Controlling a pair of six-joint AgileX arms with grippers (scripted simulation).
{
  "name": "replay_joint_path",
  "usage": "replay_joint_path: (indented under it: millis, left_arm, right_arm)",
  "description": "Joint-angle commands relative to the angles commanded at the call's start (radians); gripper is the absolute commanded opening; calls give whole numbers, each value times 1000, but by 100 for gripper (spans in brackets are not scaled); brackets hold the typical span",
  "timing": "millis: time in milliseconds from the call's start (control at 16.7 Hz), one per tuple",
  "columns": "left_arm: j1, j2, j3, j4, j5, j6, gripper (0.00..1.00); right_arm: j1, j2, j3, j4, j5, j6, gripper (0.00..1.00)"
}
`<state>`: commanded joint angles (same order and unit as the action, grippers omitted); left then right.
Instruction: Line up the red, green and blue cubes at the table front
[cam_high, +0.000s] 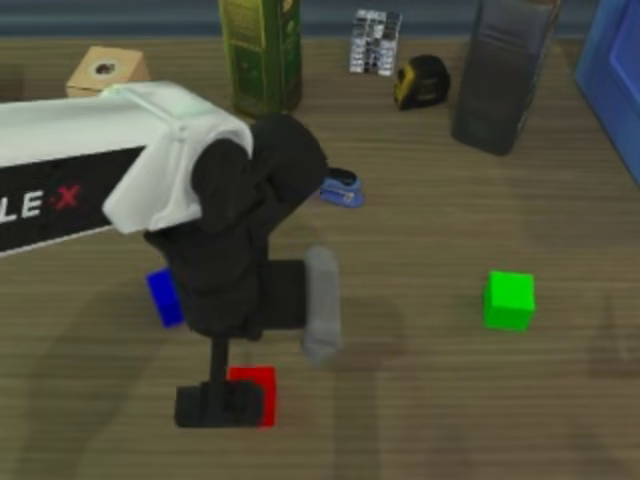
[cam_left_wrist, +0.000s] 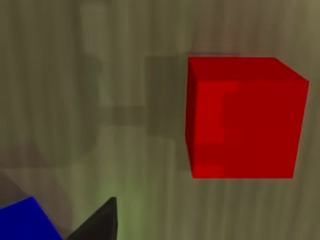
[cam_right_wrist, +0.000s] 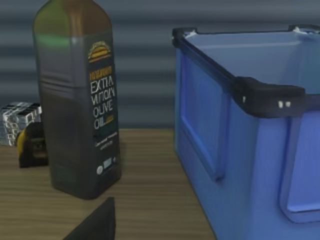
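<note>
The red cube (cam_high: 255, 392) sits on the counter (cam_high: 440, 400) near the front edge, at about seven o'clock from the middle of the top view, and the left hand (cam_high: 222, 402) hovers above it, its black fingers clear of the cube but hiding part of it from the top view. Whether that hand is clenched or released, I cannot tell: the arm's bulk covers most of it, and the left wrist view shows the red cube (cam_left_wrist: 245, 120) lying free on the wood with one dark fingertip (cam_left_wrist: 100, 222) at the edge. The blue cube (cam_high: 165, 297) peeks out at eleven o'clock from the red one, half hidden under the left arm, and shows as a blue corner (cam_left_wrist: 25, 220) in the wrist view. The green cube (cam_high: 509, 300) stands well apart, at two o'clock from the red one, alone on bare wood. Farther back, a blue stapler (cam_high: 342, 188) lies just beside the arm's dark body, with a tan cardboard box (cam_high: 106, 72), a green carton (cam_high: 262, 52), a tape measure (cam_high: 420, 82) and a dark olive oil bottle (cam_right_wrist: 79, 100) along the far edge. The right hand is out of the top view, up by the blue bin (cam_right_wrist: 250, 135) at the counter's far right corner; its state I cannot tell.
</note>
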<state>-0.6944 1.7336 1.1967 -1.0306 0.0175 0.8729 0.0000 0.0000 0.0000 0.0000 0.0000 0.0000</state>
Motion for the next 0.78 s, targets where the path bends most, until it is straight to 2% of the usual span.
replay_joint_path:
  millis: [480,780]
  left_arm:
    - [5,-28,20,-38,-1,-5,100]
    - [110,-215,-139,78,-14,-90,100]
  right_arm:
    - [3,10,10,-7,-1,4,100]
    - [60,220,205,-145,-3,76,100]
